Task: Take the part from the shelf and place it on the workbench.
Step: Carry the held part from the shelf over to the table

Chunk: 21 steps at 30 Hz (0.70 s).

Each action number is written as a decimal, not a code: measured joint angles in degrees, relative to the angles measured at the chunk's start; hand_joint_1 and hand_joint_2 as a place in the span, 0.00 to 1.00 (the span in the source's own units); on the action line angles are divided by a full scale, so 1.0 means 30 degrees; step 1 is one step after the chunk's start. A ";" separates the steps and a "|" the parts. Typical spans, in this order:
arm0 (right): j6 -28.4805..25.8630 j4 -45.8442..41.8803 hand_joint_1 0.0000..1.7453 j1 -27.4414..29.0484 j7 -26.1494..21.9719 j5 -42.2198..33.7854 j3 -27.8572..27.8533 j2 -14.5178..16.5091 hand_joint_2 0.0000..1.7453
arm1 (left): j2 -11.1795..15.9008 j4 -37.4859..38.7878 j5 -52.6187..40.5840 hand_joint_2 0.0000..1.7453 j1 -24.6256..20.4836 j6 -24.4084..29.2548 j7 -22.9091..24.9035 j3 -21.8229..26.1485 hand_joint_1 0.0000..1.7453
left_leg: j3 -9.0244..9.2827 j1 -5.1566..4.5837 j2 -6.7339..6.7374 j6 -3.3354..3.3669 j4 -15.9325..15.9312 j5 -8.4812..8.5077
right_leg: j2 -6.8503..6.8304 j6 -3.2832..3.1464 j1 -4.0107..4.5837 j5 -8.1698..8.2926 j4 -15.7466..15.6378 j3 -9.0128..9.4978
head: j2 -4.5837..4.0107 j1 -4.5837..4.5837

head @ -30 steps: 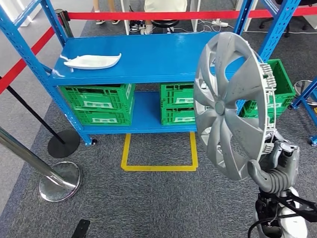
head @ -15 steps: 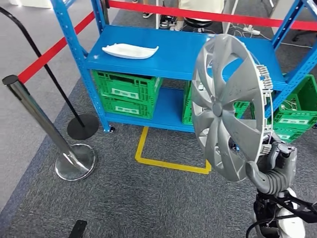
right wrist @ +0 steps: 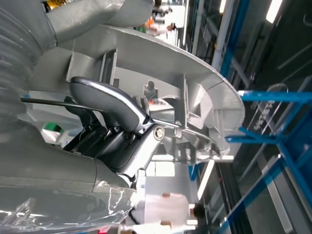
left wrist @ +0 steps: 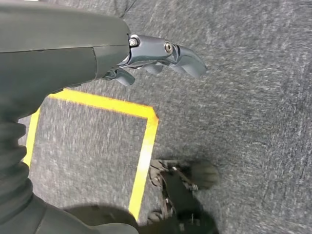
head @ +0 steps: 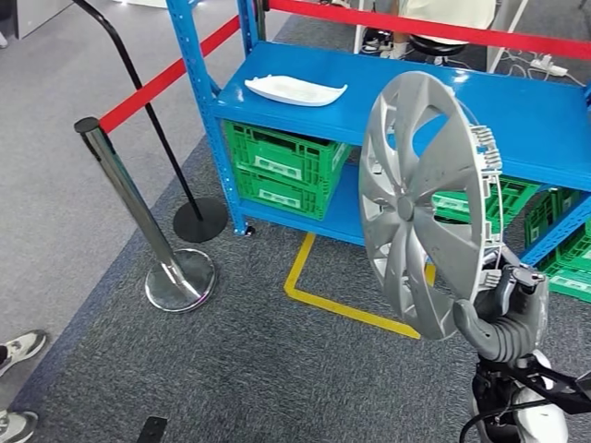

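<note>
A large silver wheel cover (head: 418, 203) stands upright on edge in front of me, held at its lower rim by my right hand (head: 505, 314). In the right wrist view the dark fingers (right wrist: 110, 102) curl over the cover's ribbed back rim (right wrist: 176, 68). The blue shelf (head: 446, 101) it stands before is behind and to the right, with a white moulded part (head: 293, 89) lying on its top level. My left hand (left wrist: 162, 53) hangs over grey carpet, fingers stretched out and holding nothing.
Green crates (head: 285, 166) fill the shelf's lower level. A chrome stanchion (head: 132, 203) with a round base (head: 180, 280) and red tape (head: 167, 78) stand to the left. A yellow floor marking (head: 328, 300) lies before the shelf. A person's shoes (head: 18, 349) are at lower left.
The whole view has swung left, so the shelf and crates slid to the right of the picture and the stanchion shifted rightward. The wheel cover stays in my right hand.
</note>
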 joint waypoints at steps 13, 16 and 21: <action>0.0177 -0.2220 1.00 0.2824 -0.1705 0.1577 0.0204 0.0067 1.00 | -0.0115 0.0000 -0.0374 1.00 0.0306 0.0769 -0.0514 -0.0002 0.00 | 0.1370 -0.0061 0.1420 0.0620 -0.2133 0.1045 | -0.2314 0.0578 0.0216 -0.0572 0.0331 0.0101 | 0.0000 -0.0036; 0.0082 -0.2766 1.00 0.3262 -0.1741 0.1995 0.0304 0.0093 1.00 | -0.0114 0.0000 -0.0470 1.00 0.0272 0.0804 -0.0619 0.0004 0.00 | 0.1345 0.0010 0.0767 0.0913 -0.2160 0.1143 | -0.0738 0.0682 0.0146 -0.2307 0.3330 -0.1197 | 0.0000 0.0051; -0.0394 -0.3374 1.00 0.4057 -0.1749 0.2419 0.0348 0.0100 1.00 | -0.0315 0.0000 -0.0951 1.00 0.0304 0.0997 -0.0437 -0.0029 0.00 | 0.1312 0.0018 -0.0616 0.0931 -0.2127 0.1246 | -0.0252 0.0589 0.0112 -0.1713 0.3727 -0.1361 | -0.0002 0.0071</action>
